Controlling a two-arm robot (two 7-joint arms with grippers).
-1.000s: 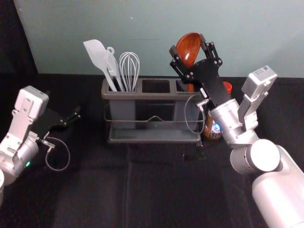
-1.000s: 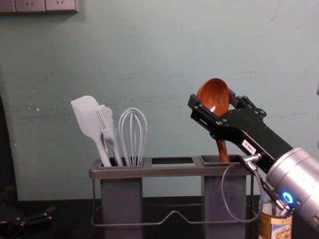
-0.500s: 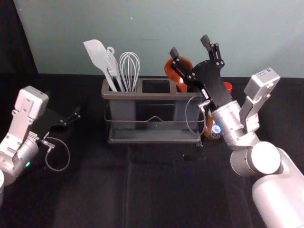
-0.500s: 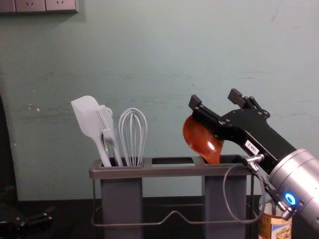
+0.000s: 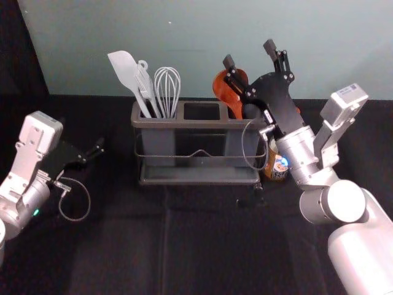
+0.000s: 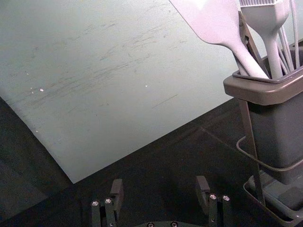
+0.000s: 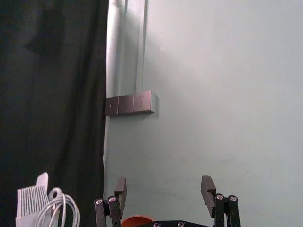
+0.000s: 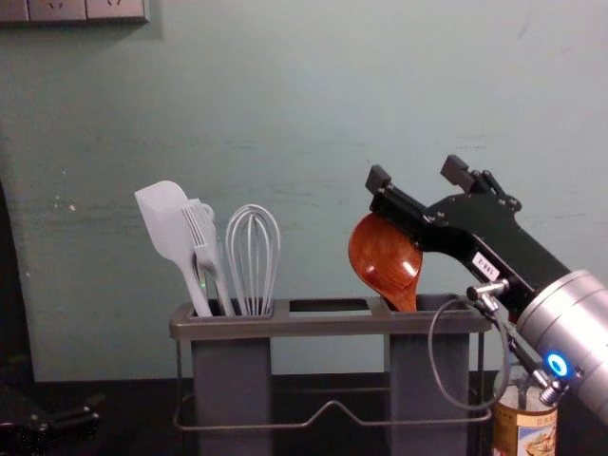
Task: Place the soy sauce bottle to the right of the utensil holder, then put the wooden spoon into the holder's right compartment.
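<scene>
The wooden spoon [image 8: 385, 258] is propped in the right compartment [image 8: 429, 370] of the utensil holder [image 8: 285, 329], below the right gripper [image 8: 417, 173], upper right, spread likely for withdrawal; the soy sauce bottle [image 8: 524, 433] is placed lower right, the spread left gripper [image 6: 159, 187] parked at the head view's left.

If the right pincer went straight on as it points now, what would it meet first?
Likely the wall behind the holder; the open right pincer points past the wooden spoon, though depth is unclear.
</scene>
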